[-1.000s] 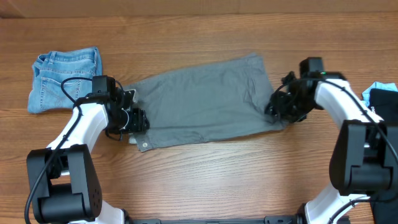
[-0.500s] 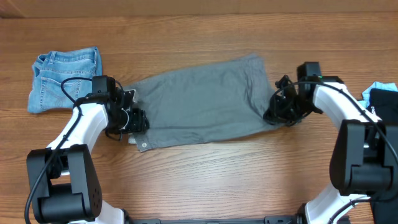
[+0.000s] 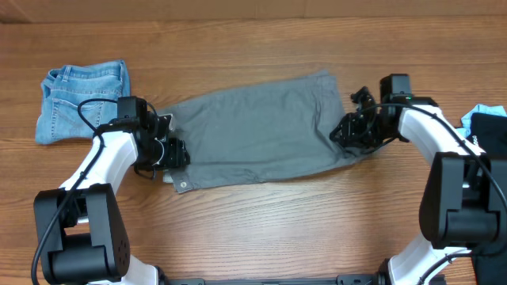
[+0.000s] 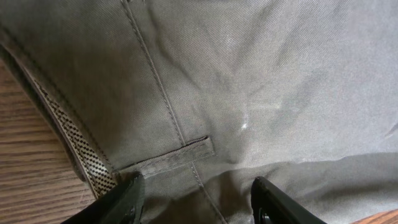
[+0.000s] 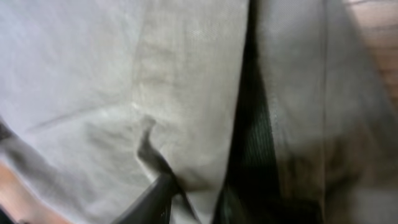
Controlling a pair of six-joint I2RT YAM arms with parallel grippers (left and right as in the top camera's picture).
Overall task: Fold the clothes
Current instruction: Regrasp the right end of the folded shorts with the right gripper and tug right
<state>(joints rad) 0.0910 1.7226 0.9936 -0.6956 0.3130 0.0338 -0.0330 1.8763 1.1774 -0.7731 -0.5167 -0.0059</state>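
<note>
at the waistband end, the left gripper (image 3: pixel 169 152) stands with jaws spread wide over the cloth, clamping nothing. whether the right gripper (image 3: pixel 342 133), at the hem end, has pinched fabric i cannot tell; its view is blurred. between them the grey shorts (image 3: pixel 253 134) lie flat on the table (image 3: pixel 261 237), apparently halved leg over leg, with the crosswise fold not yet made.

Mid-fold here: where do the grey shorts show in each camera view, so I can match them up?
Overhead: shorts spread across the middle.
Left wrist: shorts fill the frame, belt loop low centre.
Right wrist: shorts fill the frame, blurred, with a dark fold.
Shared landmark: wood table, lower left in left wrist, upper right in right wrist.
</note>
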